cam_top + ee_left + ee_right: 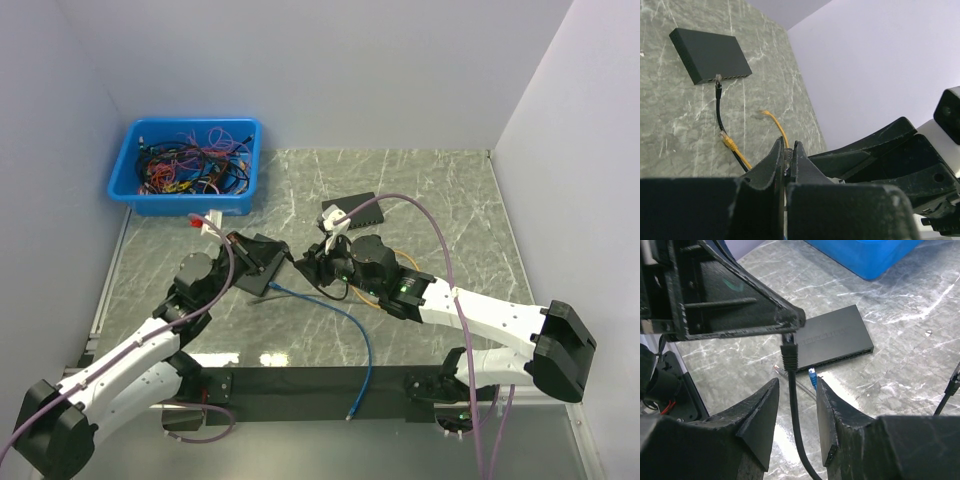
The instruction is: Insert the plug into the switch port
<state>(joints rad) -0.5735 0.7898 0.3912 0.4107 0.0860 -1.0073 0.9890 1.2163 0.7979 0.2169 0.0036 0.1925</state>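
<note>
Nearest the arm bases, the right fingers (760, 415) stand part-way apart with nothing gripped. A thin black cable (796, 435) runs up through the gap between them, clear of both pads. Just above that gap is the moulded black plug (789, 354) on the cable's end. It hangs upright, and its top is pinched at the very tips of the left fingers (790, 322). From the left wrist view those fingers are pressed right together, with only a sliver showing between them.

Past the plug, a small blue plug (812, 376) lies on the grey marbled bench (900, 375), just in front of the port edge of a flat black switch box (832, 340). The black plug sits short of that edge, raised off the bench and apart from the ports.

A second black switch box (710, 52) has a black lead at its port edge, not plugged in, with an orange cable (735, 150) lying near it. At the far left corner sits a blue plastic bin (185, 165) of tangled cables.
</note>
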